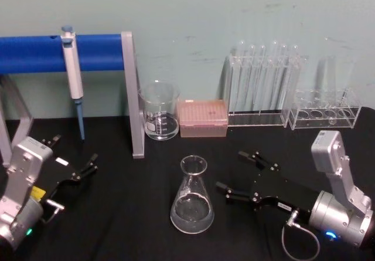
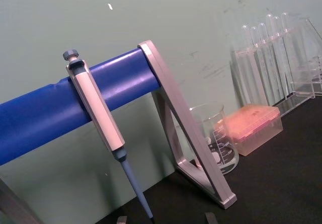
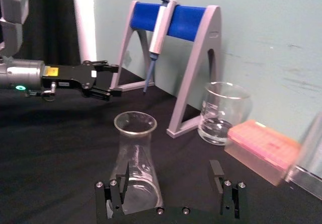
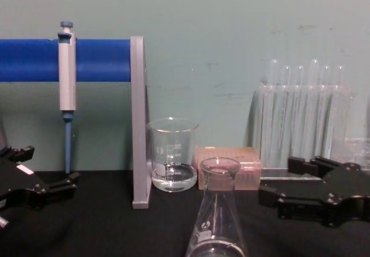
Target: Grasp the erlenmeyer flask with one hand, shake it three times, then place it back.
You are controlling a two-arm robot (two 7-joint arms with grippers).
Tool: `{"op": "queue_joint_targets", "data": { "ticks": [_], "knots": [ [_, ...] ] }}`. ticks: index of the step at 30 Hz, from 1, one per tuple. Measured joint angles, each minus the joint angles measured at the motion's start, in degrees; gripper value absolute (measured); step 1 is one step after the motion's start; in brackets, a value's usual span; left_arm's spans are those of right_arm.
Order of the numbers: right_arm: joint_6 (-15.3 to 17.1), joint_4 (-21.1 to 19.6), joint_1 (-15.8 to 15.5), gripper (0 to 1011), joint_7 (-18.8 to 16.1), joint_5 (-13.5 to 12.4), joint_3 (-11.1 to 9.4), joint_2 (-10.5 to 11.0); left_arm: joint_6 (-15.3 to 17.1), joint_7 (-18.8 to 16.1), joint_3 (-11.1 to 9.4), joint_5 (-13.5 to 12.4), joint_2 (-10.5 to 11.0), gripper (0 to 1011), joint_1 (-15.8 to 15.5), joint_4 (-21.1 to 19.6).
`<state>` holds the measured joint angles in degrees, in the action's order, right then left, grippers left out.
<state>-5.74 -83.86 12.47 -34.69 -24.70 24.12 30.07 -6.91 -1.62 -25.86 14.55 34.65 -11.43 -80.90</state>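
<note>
The erlenmeyer flask point(image 1: 192, 197) stands upright on the black table, near the front middle, with a little clear liquid in its base. My right gripper point(image 1: 231, 170) lies low just to the right of it, open, its fingers pointing at the flask with a small gap left. In the right wrist view the flask point(image 3: 136, 166) stands ahead of the gripper point(image 3: 168, 183), in line with one finger rather than centred between them. From the chest view the flask point(image 4: 218, 219) sits left of the right gripper point(image 4: 277, 181). My left gripper point(image 1: 75, 151) rests open at the far left, holding nothing.
A glass beaker point(image 1: 159, 112) and a pink tip box point(image 1: 202, 118) stand behind the flask. Two clear racks point(image 1: 263, 91) point(image 1: 325, 113) line the back right. A pipette point(image 1: 73, 73) hangs on a blue stand whose grey leg point(image 1: 133, 97) reaches the table.
</note>
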Motion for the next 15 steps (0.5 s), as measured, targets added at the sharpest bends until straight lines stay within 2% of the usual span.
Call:
{"op": "queue_joint_targets", "data": {
  "ticks": [15],
  "knots": [
    [-0.4, 3.2, 3.6, 1002, -3.3, -0.2, 3.0, -2.0, 0.0, 0.0, 0.0, 0.0, 0.0, 1001, 0.0, 0.0]
  ]
}}
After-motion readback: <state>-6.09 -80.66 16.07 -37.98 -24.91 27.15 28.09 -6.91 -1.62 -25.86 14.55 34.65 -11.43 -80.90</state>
